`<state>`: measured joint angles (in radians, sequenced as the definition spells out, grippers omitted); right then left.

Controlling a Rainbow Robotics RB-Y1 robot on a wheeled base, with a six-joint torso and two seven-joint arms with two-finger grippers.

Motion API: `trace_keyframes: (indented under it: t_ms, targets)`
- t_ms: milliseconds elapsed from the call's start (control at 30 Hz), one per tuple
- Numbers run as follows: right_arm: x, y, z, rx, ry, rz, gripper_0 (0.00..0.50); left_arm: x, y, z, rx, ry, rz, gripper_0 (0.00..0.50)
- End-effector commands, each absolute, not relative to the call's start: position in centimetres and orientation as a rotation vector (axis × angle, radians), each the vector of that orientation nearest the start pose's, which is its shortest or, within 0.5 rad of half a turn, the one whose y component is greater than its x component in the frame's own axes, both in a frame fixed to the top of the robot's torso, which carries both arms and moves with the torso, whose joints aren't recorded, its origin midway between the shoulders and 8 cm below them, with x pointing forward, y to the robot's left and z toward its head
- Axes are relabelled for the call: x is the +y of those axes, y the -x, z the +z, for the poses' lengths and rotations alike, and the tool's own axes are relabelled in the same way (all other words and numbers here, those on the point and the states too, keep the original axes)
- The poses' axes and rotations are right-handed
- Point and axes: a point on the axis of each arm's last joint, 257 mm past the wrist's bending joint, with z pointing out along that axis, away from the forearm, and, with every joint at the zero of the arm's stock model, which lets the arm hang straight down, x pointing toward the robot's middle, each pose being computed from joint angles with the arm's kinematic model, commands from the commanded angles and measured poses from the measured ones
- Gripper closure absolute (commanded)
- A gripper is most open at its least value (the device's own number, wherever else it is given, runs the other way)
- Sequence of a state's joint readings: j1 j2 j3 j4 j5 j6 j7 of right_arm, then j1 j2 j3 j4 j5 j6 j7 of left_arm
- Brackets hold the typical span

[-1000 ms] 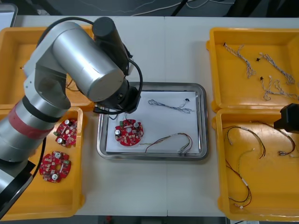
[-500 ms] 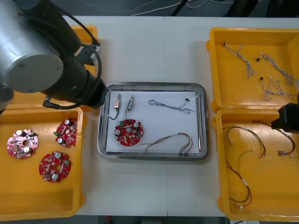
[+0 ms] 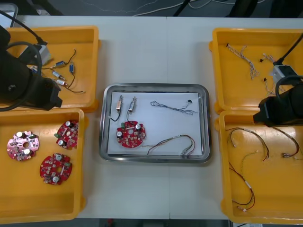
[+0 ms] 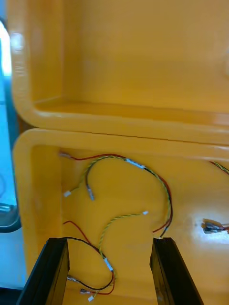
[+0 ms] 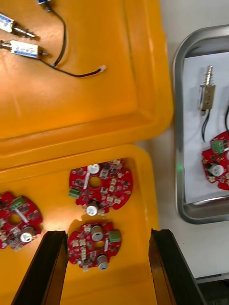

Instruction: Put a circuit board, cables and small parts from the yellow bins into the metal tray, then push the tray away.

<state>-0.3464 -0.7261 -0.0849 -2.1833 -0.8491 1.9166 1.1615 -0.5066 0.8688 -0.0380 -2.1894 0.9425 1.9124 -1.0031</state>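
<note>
**Left arm back at its bins, tray loaded**

Swinging left off the metal tray [image 3: 154,86] over the last second, the left arm has left two small metal parts [image 3: 126,104] in the tray's far-left corner. The left gripper [image 5: 107,269] now hangs over the near left bin [image 3: 80,189], fingers apart and empty. The right gripper [image 4: 109,271], also apart and empty, has edged in over the near right bin [image 3: 222,165]. A circuit board [image 3: 131,134], twisted cable [image 3: 173,108] and red and yellow cable [image 3: 173,141] lie in the tray, so the push seems all that remains. An off-centre shove could slew the tray into a bin; a low finger could snag a loose cable; a jolt could roll the parts.
</note>
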Motion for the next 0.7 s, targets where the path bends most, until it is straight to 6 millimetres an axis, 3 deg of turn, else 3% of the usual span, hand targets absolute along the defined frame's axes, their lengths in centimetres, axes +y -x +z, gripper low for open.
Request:
trace_keyframes:
  t_ms: [33,267,700]
  targets:
    - [-25.3,-40.6,-14.3,2.612,0.430,0.005,0.000,31.4,-40.2,-10.7,2.613,-0.327,0.123,0.000]
    - [-22.2,-39.5,-15.7,2.619,0.622,-0.016,0.000,33.7,-39.8,-10.0,2.592,-0.291,0.132,0.000]
    - [-14.3,-38.3,-17.9,2.507,1.036,-0.012,0.000,36.8,-39.4,-10.7,2.577,-0.211,0.164,0.000]
